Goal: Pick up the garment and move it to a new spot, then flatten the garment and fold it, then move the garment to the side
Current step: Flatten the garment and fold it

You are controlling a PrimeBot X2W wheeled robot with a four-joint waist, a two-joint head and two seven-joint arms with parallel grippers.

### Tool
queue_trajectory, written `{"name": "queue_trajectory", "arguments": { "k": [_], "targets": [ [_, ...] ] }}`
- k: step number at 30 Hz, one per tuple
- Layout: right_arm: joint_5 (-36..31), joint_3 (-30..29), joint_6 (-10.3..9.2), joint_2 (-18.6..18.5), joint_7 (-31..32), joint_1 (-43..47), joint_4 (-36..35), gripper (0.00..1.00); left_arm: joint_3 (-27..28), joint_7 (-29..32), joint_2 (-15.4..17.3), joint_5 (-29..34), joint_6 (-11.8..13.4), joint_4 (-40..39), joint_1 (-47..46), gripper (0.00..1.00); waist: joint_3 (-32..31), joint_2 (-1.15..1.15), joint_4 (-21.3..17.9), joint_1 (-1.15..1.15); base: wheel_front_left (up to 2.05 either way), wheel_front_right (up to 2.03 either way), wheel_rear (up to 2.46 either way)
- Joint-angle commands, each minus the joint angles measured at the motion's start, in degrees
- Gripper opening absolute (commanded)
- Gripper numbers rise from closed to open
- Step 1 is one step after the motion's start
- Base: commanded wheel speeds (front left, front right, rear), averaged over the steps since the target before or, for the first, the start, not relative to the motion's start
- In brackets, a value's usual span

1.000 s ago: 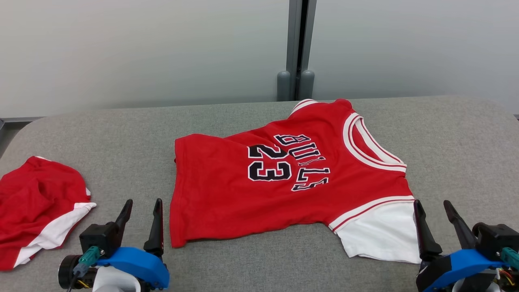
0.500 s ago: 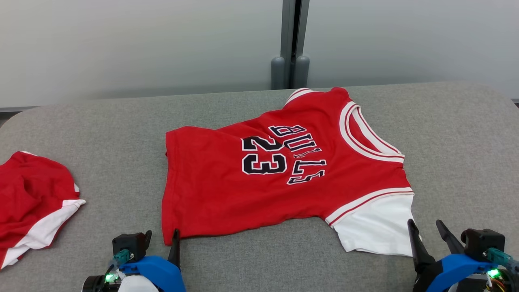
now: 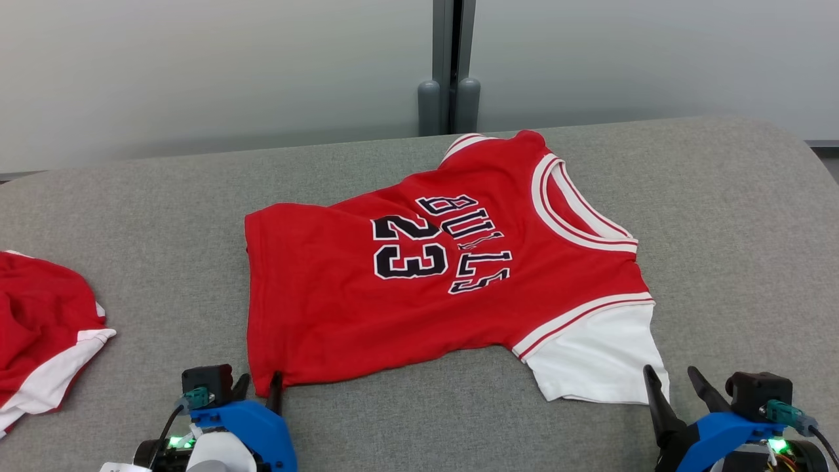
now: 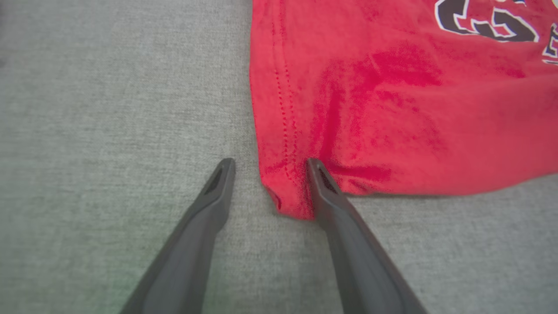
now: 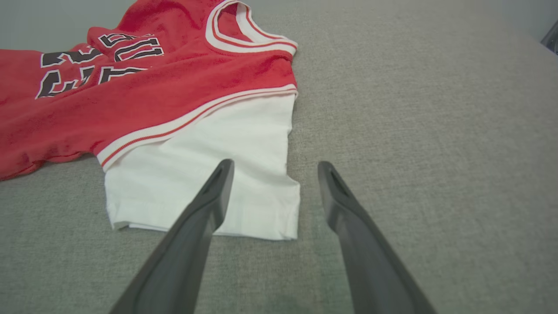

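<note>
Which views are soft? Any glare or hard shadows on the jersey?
Head view: sharp, even diffuse light, no glare; lettering on the jersey crisp, a soft shadow under its near hem. Left wrist view: soft, the number smeared at the top edge, faint green cast on the gray surface. Right wrist view: mild softness, wide-angle stretch toward the edges.

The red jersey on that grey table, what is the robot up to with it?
A two-armed robot is working on the red jersey, which lies spread out on the grey table. Its left hand is open around the near hem corner. Its right hand is open by the white sleeve. Nothing is gripped or folded yet. Another red garment lies crumpled at the left.
</note>
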Motion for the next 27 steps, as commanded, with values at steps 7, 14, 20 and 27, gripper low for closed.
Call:
{"name": "queue_trajectory", "arguments": {
  "k": [7,14,20,27],
  "targets": [
    [-1.23,-1.11,0.0,-0.12,2.07,-1.98,3.56,1.0,-0.88,0.86,-1.45,-1.23,-1.59,4.51,0.31,0.0,0.76,0.0,-0.04,0.0,0.0,0.0,0.0],
    [-3.03,0.09,0.0,-0.12,3.22,-4.65,10.29,1.0,-1.25,-1.29,-1.1,-1.06,-2.05,5.4,-1.46,0.0,1.33,0.0,0.69,0.0,0.0,0.0,0.0],
    [-1.32,1.84,0.0,0.0,2.75,-5.47,13.33,0.0,-1.58,-2.88,-1.4,-1.58,-3.09,5.68,-2.35,0.0,1.35,0.0,0.88,0.0,0.0,0.0,0.0],
    [3.26,0.25,0.0,-0.13,-0.31,-4.99,5.92,0.0,2.51,-7.85,-2.35,-6.83,-4.9,-0.19,-2.4,0.0,0.68,0.0,0.59,0.0,0.0,0.0,0.0]
  ]
}}
